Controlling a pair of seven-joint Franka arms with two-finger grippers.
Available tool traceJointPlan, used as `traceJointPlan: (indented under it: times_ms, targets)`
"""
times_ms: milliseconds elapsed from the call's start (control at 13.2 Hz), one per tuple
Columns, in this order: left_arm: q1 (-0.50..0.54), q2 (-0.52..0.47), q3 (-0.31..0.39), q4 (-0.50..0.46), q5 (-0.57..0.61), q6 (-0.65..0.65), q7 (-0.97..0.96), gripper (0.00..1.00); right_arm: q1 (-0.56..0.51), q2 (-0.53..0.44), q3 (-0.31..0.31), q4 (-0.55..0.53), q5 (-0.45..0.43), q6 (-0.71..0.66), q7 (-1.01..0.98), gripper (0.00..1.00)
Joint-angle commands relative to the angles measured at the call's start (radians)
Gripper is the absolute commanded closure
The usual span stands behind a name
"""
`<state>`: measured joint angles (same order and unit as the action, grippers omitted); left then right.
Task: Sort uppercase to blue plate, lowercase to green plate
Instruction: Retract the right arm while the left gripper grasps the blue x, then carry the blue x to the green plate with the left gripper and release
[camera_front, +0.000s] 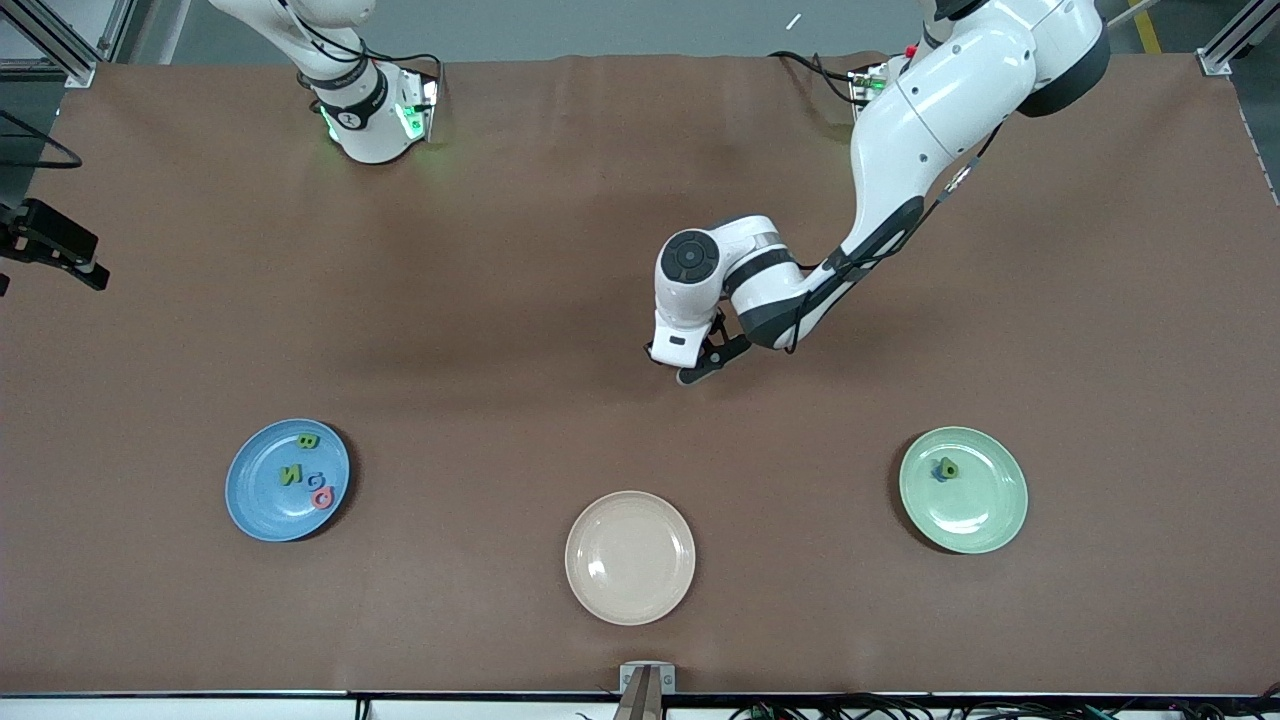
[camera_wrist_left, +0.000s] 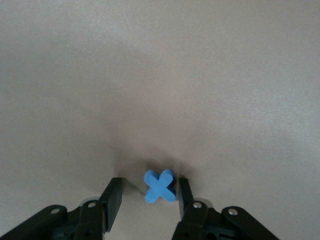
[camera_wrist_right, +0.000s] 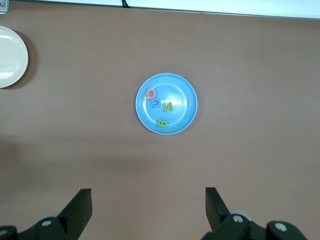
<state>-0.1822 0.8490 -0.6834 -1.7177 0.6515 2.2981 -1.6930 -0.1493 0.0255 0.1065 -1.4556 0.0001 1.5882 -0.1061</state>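
Observation:
A small blue lowercase x (camera_wrist_left: 160, 186) lies flat on the brown table between the fingers of my left gripper (camera_wrist_left: 149, 187). One finger is close beside it and the other stands apart, so the gripper is open around it. In the front view my left gripper (camera_front: 690, 368) is low over mid-table and hides the x. The blue plate (camera_front: 258, 505) holds uppercase letters: a green B (camera_front: 308, 441), a green N (camera_front: 290, 475) and a pink Q (camera_front: 322, 497). The green plate (camera_front: 985, 515) holds a green piece (camera_front: 949, 467). My right gripper (camera_wrist_right: 148, 200) is open and empty, high over the table near the blue plate (camera_wrist_right: 177, 97).
A cream plate (camera_front: 630, 557) with nothing on it sits between the two coloured plates, nearest the front camera. The black gripper at the left edge of the front view is the right arm's end. The left arm's forearm (camera_front: 880, 230) slants over the table's middle.

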Motion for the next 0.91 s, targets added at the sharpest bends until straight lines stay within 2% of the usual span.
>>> traceJointPlan:
  times_ms: [0, 76, 152, 455, 606, 834]
  targets:
    - [-0.002, 0.008, 0.011, -0.003, 0.025, 0.027, -0.025, 0.48, -0.006, -0.064, 0.001, -0.091, 0.015, 0.038, 0.014, 0.0]
    - [-0.005, 0.01, 0.022, -0.002, 0.025, 0.03, -0.025, 0.5, -0.004, -0.062, 0.001, -0.089, 0.015, 0.038, 0.014, 0.0]
    - [-0.005, 0.012, 0.022, -0.003, 0.025, 0.037, -0.025, 0.57, -0.003, -0.062, -0.001, -0.088, 0.015, 0.038, 0.014, 0.0]
    - [0.001, 0.001, 0.022, 0.001, 0.023, 0.037, -0.024, 0.98, 0.045, -0.064, -0.027, -0.084, 0.012, 0.033, 0.016, 0.0]
    - [0.02, -0.024, 0.022, 0.009, 0.025, 0.034, -0.014, 0.99, 0.144, -0.064, -0.135, -0.084, 0.012, 0.033, 0.016, 0.0]
    - [0.079, -0.093, 0.019, 0.03, 0.025, 0.027, 0.028, 0.99, 0.165, -0.064, -0.157, -0.084, 0.012, 0.033, 0.016, 0.0]
